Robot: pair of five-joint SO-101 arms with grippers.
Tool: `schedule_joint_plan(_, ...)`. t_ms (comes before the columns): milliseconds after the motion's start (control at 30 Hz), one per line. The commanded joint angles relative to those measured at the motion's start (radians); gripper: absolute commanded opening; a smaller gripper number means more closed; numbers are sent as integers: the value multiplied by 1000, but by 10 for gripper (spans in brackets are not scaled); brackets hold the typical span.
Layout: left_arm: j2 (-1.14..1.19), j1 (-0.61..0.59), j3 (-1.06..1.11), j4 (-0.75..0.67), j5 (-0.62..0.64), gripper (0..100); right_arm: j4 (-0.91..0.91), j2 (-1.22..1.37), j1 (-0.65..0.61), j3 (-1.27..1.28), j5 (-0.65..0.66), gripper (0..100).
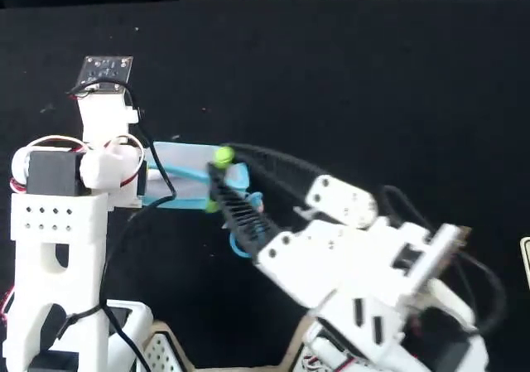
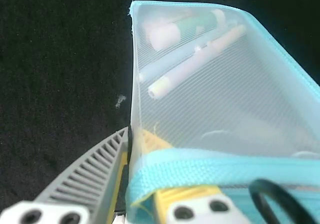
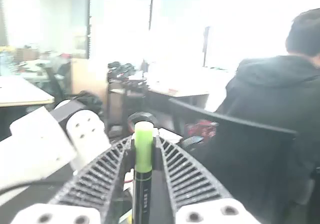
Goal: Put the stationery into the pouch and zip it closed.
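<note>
The left gripper (image 2: 134,136) is closed on one edge of the pouch (image 2: 215,99), which is held up over the black table (image 1: 373,82) with pens (image 2: 192,67) inside. The right gripper (image 3: 144,151) clamps a green-capped marker (image 3: 143,134) at the pouch's other end.

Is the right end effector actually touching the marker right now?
Touching. In the right wrist view the right end effector has both fingers pressed against the sides of the marker, with no gap.
</note>
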Motion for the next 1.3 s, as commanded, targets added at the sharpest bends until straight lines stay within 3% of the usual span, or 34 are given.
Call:
schedule_joint_plan(0, -3, 10, 24, -12, 0, 30, -80, -2, -51, 65, 3, 11)
schedule_joint_plan(300, -3, 10, 24, -12, 0, 30, -203, 4, -49, 128, 92, 11)
schedule_joint_plan(567, -3, 8, 24, -11, 0, 30, -358, 4, -49, 292, 95, 11)
schedule_joint_plan(867, -3, 8, 24, -11, 0, 30, -430, -4, 91, 440, 95, 11)
schedule_joint_plan(1033, -3, 8, 24, -11, 0, 30, -305, 4, 61, 455, 104, 12)
schedule_joint_plan(1267, -3, 10, 24, -11, 0, 30, 18, 7, -98, 329, 330, 12)
